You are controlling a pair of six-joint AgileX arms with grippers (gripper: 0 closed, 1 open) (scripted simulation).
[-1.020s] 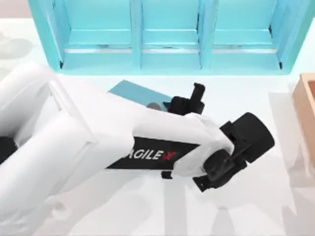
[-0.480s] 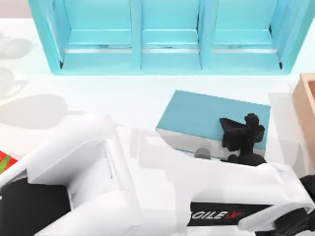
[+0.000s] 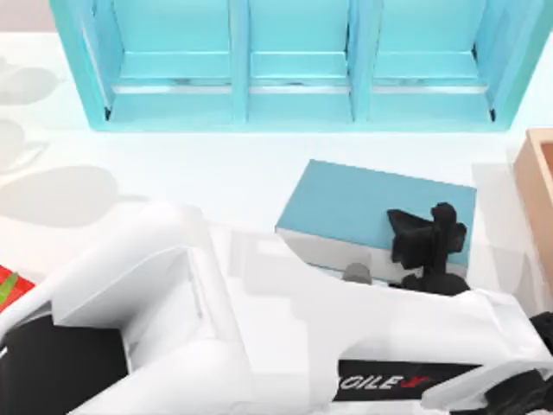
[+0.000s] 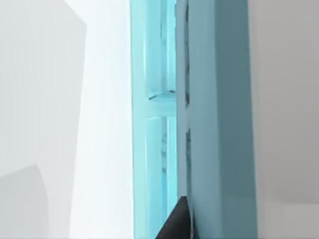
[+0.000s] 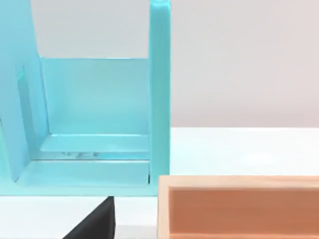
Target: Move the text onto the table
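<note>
The text point(image 3: 371, 203) is a thick book with a teal-blue cover and white page edges. It is held above the white table point(image 3: 216, 173), in front of the shelf and right of centre. My left gripper point(image 3: 426, 235) sits at the book's near right part, shut on it, with the white left arm reaching in across the bottom of the top view. In the left wrist view the teal cover point(image 4: 219, 124) runs right beside one dark fingertip point(image 4: 177, 221). A dark fingertip point(image 5: 97, 221) of my right gripper shows in the right wrist view, facing the shelf and the box.
A light-blue compartmented shelf point(image 3: 294, 104) spans the back of the table, its openings facing forward. A tan wooden box point(image 3: 540, 203) stands at the right edge, close to the book. A small red and green object point(image 3: 9, 285) peeks out at the left edge.
My left arm swung to the right, carrying the book from near the table's middle to right of centre. Over the last half second it only settled slightly.
</note>
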